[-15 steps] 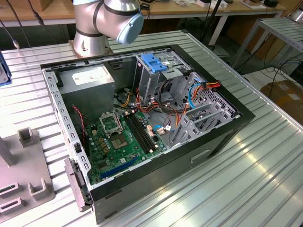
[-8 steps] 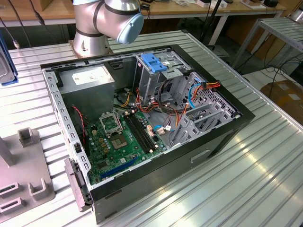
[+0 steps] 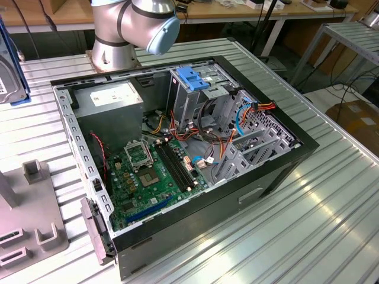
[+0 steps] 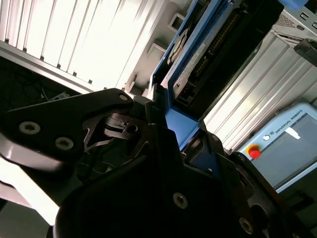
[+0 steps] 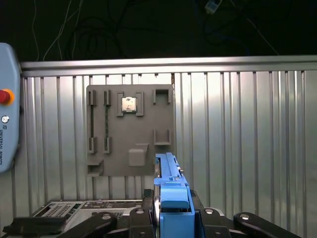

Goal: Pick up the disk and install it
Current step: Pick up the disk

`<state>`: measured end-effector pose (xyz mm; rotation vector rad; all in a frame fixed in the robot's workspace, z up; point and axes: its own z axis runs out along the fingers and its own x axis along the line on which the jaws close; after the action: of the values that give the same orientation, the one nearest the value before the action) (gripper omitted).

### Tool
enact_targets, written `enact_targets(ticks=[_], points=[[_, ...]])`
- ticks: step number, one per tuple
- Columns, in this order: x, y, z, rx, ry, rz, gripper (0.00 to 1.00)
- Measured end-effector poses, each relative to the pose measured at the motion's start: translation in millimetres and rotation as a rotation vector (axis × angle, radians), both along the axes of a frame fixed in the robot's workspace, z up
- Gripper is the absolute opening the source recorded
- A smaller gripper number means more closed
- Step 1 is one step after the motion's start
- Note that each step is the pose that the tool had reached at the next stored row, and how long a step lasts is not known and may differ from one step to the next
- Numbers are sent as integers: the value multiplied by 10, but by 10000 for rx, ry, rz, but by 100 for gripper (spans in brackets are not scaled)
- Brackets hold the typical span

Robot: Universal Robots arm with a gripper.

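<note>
Disk [image 3: 7, 83]: at the far edge of the exterior view's left, raised off the table and tilted, with its blue side rail towards the computer case. In the first wrist view it shows edge-on [image 5: 168, 171]. In the second wrist view its label face and blue rails [image 4: 198, 49] show.
Gripper [image 5: 172, 206]: black, closed onto the disk, one finger pressed against each side of the blue rail.
Fixture plate [image 3: 29, 225]: flat grey plate with raised holders, at the lower part of the exterior view's left, lying on the table below the held disk.
Chip [image 5: 129, 104]: small and square, seated in one holder of the plate.
Teach pendant [image 4: 290, 144]: grey-blue with a red button [image 4: 254, 151], on the table near the plate but apart from it.
Arm [image 3: 133, 29]: silver base with a blue joint cap, behind the case.
Computer case [image 3: 278, 168]: black tower lying on its side with the side panel off.
Power supply [image 3: 109, 100]: grey box with a white sticker, in the case's rear corner.
Motherboard [image 3: 148, 177]: green, on the case floor.
Drive cage [image 3: 192, 89]: upright metal cage with a blue tab, to the exterior view's right of the power supply.
Cables [image 3: 249, 109]: red, orange and blue, beside the cage.
Table [image 3: 320, 225]: ribbed metal.
</note>
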<state>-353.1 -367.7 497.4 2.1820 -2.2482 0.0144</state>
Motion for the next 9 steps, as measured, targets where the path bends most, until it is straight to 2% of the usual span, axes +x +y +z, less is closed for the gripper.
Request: enact_targets(ticks=[9], points=[[128,0,0,0,0,0,37]])
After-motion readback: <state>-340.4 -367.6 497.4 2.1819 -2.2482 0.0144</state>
